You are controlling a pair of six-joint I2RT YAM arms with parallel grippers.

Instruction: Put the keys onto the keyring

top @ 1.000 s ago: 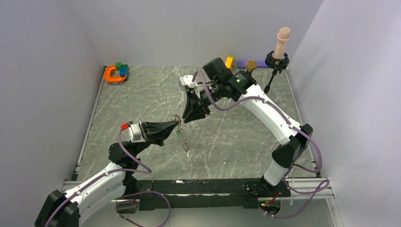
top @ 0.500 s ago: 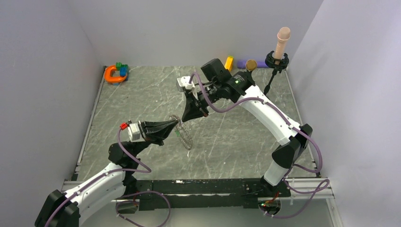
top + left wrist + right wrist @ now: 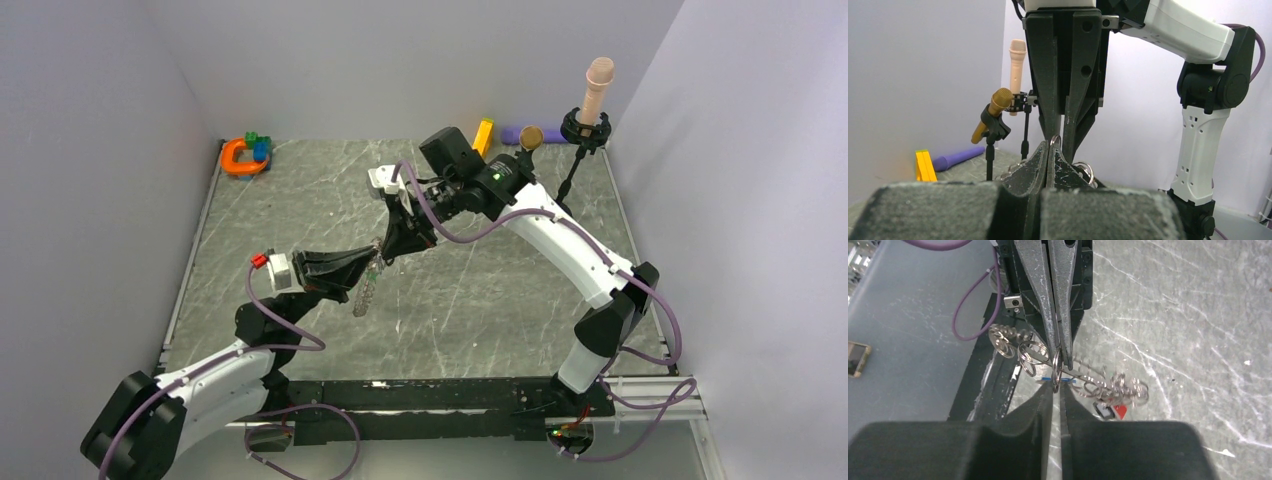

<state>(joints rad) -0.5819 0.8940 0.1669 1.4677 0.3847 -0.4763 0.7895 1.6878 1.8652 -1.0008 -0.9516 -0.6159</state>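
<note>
The silvery keyring (image 3: 365, 290) hangs above the table's middle, and my left gripper (image 3: 377, 258) is shut on its upper edge. In the left wrist view the left gripper (image 3: 1055, 146) pinches a thin silver loop (image 3: 1055, 139) at its tips. My right gripper (image 3: 388, 252) meets it tip to tip from above. The right gripper (image 3: 1057, 388) is shut on a small silver loop (image 3: 1056, 371) right below the left fingers (image 3: 1040, 300). The keyring (image 3: 1113, 386) hangs down as a string of loops. Red (image 3: 1121, 411), white-and-dark (image 3: 1103, 410) and blue (image 3: 1047, 379) keys dangle from it.
An orange horseshoe toy (image 3: 238, 158) with green and blue blocks (image 3: 259, 146) lies at the back left. At the back right are a yellow bar (image 3: 484, 132), a purple cylinder (image 3: 513, 134), a gold microphone (image 3: 530, 137) and a pink microphone (image 3: 598, 88) on a stand.
The right gripper closed and slid left toward the left gripper's tips. The left arm drew back a little, and the hanging keyring swung from lower right to lower left.
</note>
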